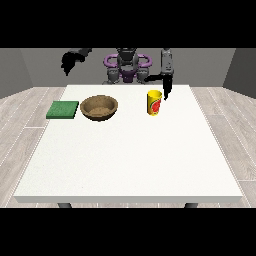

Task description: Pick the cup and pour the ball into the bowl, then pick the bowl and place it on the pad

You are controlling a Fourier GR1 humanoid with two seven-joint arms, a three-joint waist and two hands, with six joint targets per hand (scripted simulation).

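The cup (154, 102), a yellow cylinder with a red mark on its side, stands upright on the white tabletop (130, 160), to the right of the brown bowl (99, 107), with bare tabletop between the two. It looks light and stiff, likely smooth enough to slip, so a sideways wrap around its middle seems the safest hold; the ball it is meant to carry cannot be seen inside. Left to right: a flat green pad (62, 109) lies just left of the bowl, and above it the hand at the view's left (67, 62) hangs raised clear of the tabletop, whether its fingers are spread or curled cannot be told. The bowl, round and shallow with a thick rim, looks rigid and likely best taken by its rim. Right of the bowl, close beside the cup's far edge, the hand at the view's right (166, 89) points down, holding nothing, its fingers too small to read.
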